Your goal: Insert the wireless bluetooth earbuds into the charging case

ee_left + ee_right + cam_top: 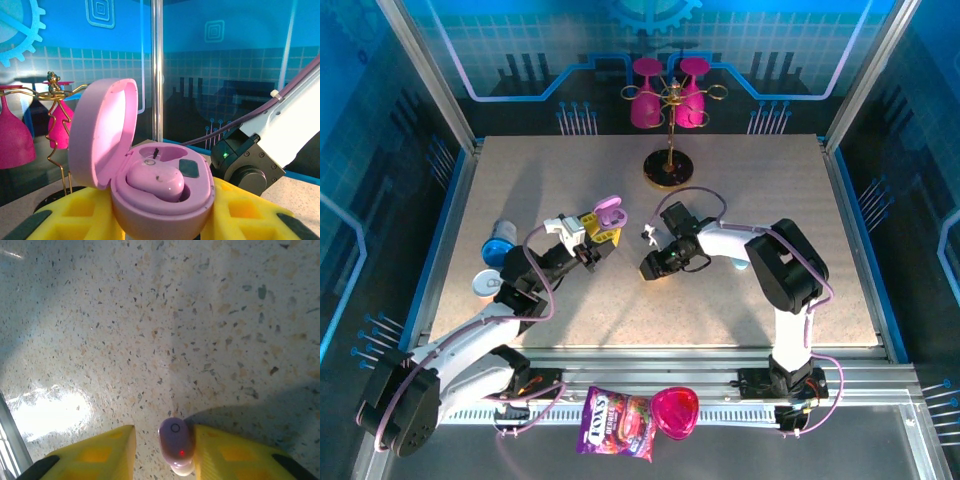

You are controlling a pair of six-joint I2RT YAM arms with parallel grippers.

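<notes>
Speckled tabletop point(150, 315), earbud point(175, 446) within right pincer point(164, 432)

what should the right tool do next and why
Probably close the right tool fully on the lilac earbud: it rests against one finger, but a gap shows beside the other finger, so it isn't clamped yet for carrying to the empty socket of the open charging case.

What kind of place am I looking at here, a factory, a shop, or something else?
Probably a robot test or demo booth, not a factory: a left arm and a right arm mounted at a speckled table, metal frame posts, and blue circuit-pattern wall panels.
</notes>
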